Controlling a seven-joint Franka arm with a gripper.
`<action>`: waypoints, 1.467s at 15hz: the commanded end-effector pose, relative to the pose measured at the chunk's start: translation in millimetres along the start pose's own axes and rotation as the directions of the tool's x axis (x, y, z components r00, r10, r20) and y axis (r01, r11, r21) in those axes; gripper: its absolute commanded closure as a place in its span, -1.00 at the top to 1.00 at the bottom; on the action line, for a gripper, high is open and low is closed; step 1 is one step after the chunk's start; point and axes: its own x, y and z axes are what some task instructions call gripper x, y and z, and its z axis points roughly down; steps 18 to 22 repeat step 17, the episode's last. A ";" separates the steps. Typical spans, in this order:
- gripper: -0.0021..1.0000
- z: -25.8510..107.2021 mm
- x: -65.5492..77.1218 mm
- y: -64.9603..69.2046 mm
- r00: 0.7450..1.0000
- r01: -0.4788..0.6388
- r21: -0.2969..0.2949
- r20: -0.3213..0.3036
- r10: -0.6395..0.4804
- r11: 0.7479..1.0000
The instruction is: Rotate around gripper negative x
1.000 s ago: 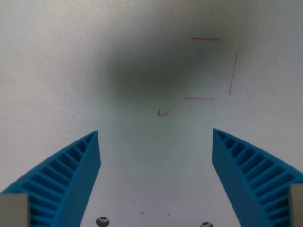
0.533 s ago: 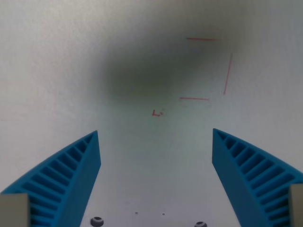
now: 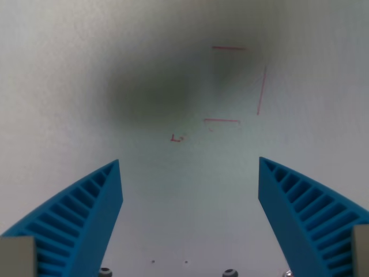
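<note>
Scene: A Franka wrist camera looks straight down on a pale tabletop (image 3: 63, 75), with nothing between lens and surface but the tool itself.
Jaws: The gripper (image 3: 190, 167) stands wide open and empty, its two blue ribbed fingers (image 3: 86, 213) rising from the lower corners of the wrist view, well apart.
Task's thing: The motion concerns the gripper itself; no object waits to be grasped.
Landmarks: Thin red lines (image 3: 260, 91) form an unclosed box toward the wrist view's upper right, with a small red mark (image 3: 177, 138) just below and to their left. A soft dark shadow (image 3: 153, 95) lies across the middle. Small dark screw heads (image 3: 229, 272) sit at the bottom edge.
Step in hand: A pure tilt about the gripper's own x axis, negative sense, by the task's wording.
Doing it well: Likely best to pivot slowly around the fingertips without translating, leave the jaws spread, and use the red lines as a drift check.
Risk: A fingertip could dip toward the surface if clearance is small; height cannot be judged here.
</note>
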 end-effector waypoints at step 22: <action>1.00 -1.4 0.0 -3.0 1.000 -0.019 -0.376 -0.006 0.018 0.926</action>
